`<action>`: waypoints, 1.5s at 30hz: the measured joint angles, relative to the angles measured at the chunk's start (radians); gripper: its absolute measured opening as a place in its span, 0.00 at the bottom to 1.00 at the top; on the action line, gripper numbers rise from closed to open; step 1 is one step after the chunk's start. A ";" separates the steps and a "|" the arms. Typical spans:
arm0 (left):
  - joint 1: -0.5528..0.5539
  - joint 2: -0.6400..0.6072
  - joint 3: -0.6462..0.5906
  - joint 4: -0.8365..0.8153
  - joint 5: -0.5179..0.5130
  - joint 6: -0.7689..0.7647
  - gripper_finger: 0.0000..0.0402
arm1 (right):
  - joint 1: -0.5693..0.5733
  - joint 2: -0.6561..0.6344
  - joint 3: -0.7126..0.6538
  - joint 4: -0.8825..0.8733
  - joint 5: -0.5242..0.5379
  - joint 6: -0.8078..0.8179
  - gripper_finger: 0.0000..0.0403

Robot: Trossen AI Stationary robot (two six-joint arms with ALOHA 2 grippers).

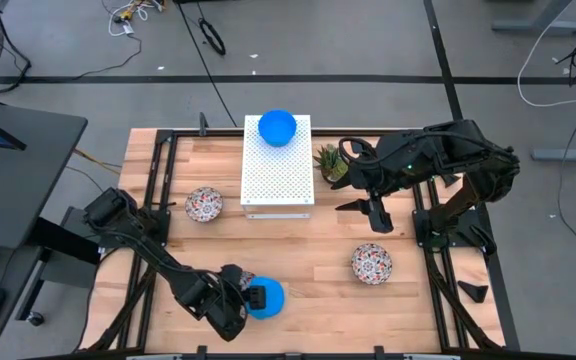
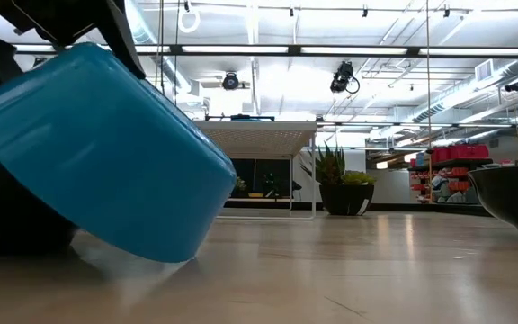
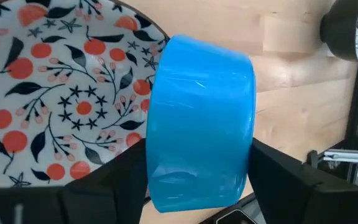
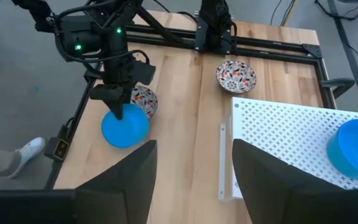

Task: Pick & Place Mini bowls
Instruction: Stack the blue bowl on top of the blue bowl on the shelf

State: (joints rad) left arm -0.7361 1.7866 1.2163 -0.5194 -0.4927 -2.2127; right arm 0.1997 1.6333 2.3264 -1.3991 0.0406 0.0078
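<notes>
Tilted blue bowl (image 3: 201,118) sits clamped in left hand (image 1: 251,298), seemingly touching wood; right hand (image 1: 376,213) spread.

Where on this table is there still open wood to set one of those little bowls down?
Most bare wood lies mid-table, in front of the white perforated box, between the left tool's blue bowl and the patterned bowl on the right. There is a smaller strip left of the patterned bowl beside the box. It is crowded at the near-left edge around the left tool, and near the plant under the right tool.

blue bowl (image 1: 265,298) tilted, in left pincer (image 1: 251,298) | second blue bowl (image 1: 277,127) on box (image 1: 277,180) | three floral bowls (image 1: 204,204) on table (image 1: 308,260)
</notes>
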 joint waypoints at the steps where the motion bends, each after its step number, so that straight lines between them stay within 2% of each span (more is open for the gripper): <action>1: 0.000 0.000 0.000 0.005 0.000 0.000 0.60 | 0.000 0.000 0.000 0.000 0.000 0.000 0.53; 7: 0.000 0.000 0.000 0.064 -0.052 0.026 0.64 | 0.000 0.000 0.000 -0.001 0.000 0.000 0.53; 14: 0.000 -0.002 0.001 0.132 -0.068 0.070 0.60 | 0.000 0.000 0.000 0.000 0.000 0.001 0.53; 23: 0.009 -0.115 0.003 0.122 -0.157 0.224 0.61 | 0.000 0.000 0.000 -0.001 -0.007 0.023 0.53; 30: 0.069 -0.239 0.004 0.097 -0.143 0.489 0.61 | -0.004 0.000 0.000 0.014 0.003 0.007 0.53; 45: 0.288 -0.550 0.004 0.090 0.119 1.146 0.61 | -0.004 0.000 0.000 0.029 0.006 0.153 0.53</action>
State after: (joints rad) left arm -0.4480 1.2363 1.2205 -0.4291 -0.3737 -1.0666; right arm 0.1952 1.6333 2.3260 -1.3697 0.0464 0.1605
